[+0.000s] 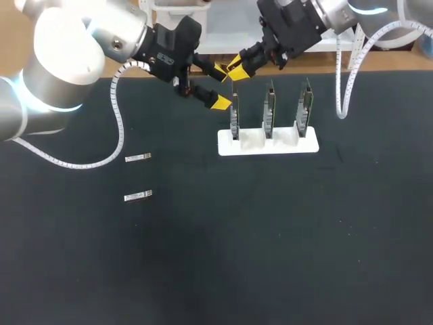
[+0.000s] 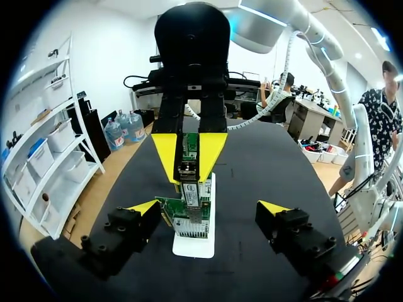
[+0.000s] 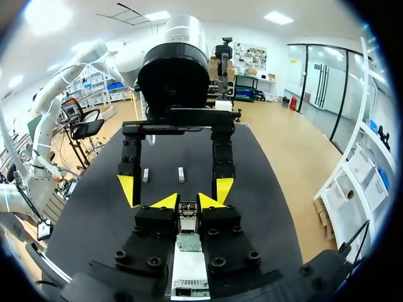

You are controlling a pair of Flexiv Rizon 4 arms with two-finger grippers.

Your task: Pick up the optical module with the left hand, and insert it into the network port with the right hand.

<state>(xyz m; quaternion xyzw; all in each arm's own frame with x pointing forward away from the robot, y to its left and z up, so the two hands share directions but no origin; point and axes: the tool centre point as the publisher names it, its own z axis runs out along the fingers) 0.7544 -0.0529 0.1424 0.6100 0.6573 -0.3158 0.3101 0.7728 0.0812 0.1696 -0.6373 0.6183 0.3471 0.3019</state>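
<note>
**Operator:** Report the right gripper.

**Unit:** My right gripper (image 3: pixel 189 201) is clenched on the optical module (image 3: pixel 187 219), with one yellow tip on each side of it. The module points down onto the network port (image 3: pixel 187 241) at the top of the leftmost circuit board (image 1: pixel 234 120). I cannot tell whether it is seated.

**Operator:** Left gripper?

**Unit:** My left gripper (image 1: pixel 220 87) is released, with its fingers wide apart and nothing between them. It sits just beside the right gripper, its tips on either side of that same board.

**Operator:** Carrier position?

**Unit:** Three boards stand upright in a white holder (image 1: pixel 267 145) near the worktop's far edge, a little right of its middle. The far spare module (image 1: pixel 137 158) and the near spare module (image 1: pixel 138 196) lie flat toward the left edge, well apart from both grippers.

**Operator:** Markings?

**Unit:** The board carries a label, but its print is too small to read.

**Operator:** Arm pose?

**Unit:** My left arm enters at the far left corner and extends along the far edge. My right arm enters over the far edge, with its wrist slanting down toward the board.
</note>
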